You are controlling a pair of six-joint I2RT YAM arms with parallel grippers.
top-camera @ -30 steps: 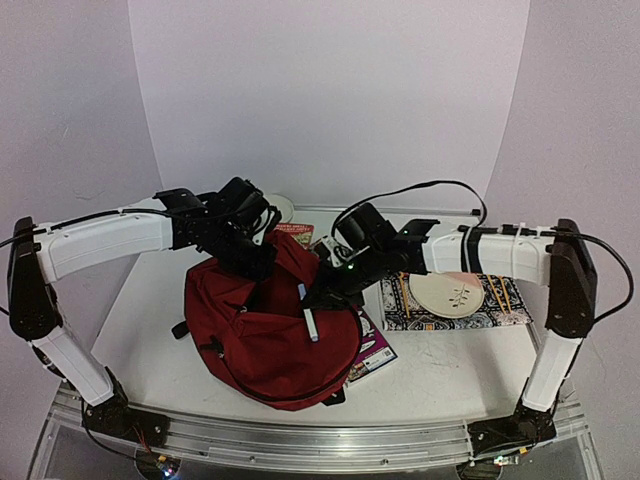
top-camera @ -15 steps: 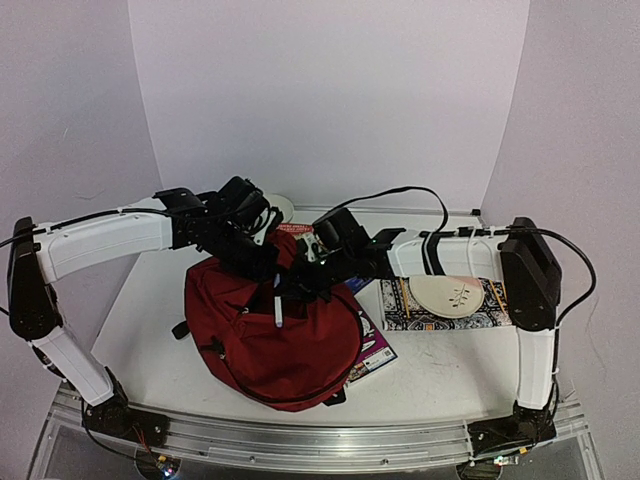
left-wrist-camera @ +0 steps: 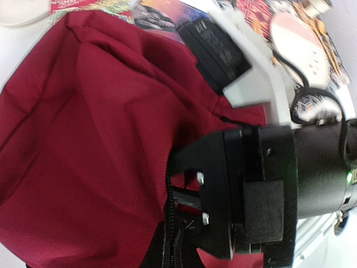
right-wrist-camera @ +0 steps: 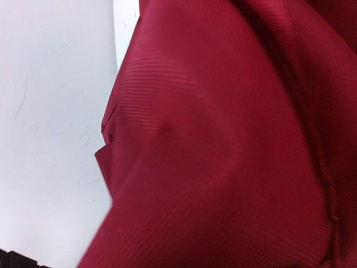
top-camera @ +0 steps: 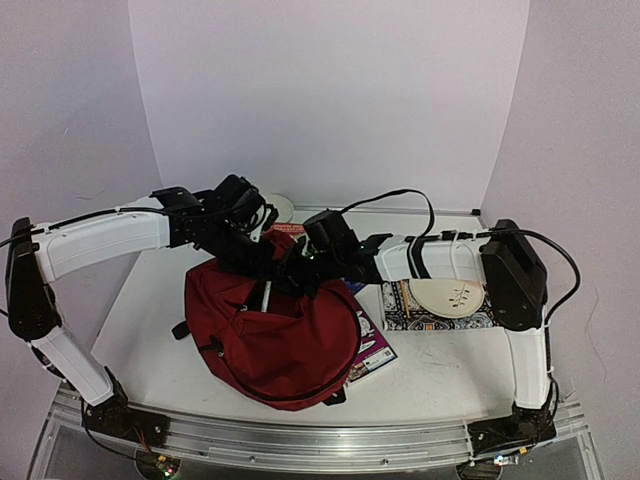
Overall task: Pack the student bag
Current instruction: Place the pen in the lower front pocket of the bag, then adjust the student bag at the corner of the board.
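On the table [top-camera: 440, 375] the bag [top-camera: 270, 340] lies slumped near the middle, its zip [left-wrist-camera: 170, 223] running up toward the far edge where both arms meet. The left gripper [top-camera: 252, 262] sits at the bag's far rim and the right gripper [top-camera: 292, 277] lowers a marker into the opening just beside it. For the left one I cannot tell whether the jaws are parted or closed, as red folds and black housings hide the fingertips. A magazine [top-camera: 372, 350] pokes out from under the bag's right side, and further right lies a patterned placemat [top-camera: 400, 312] carrying a plate [top-camera: 447, 296].
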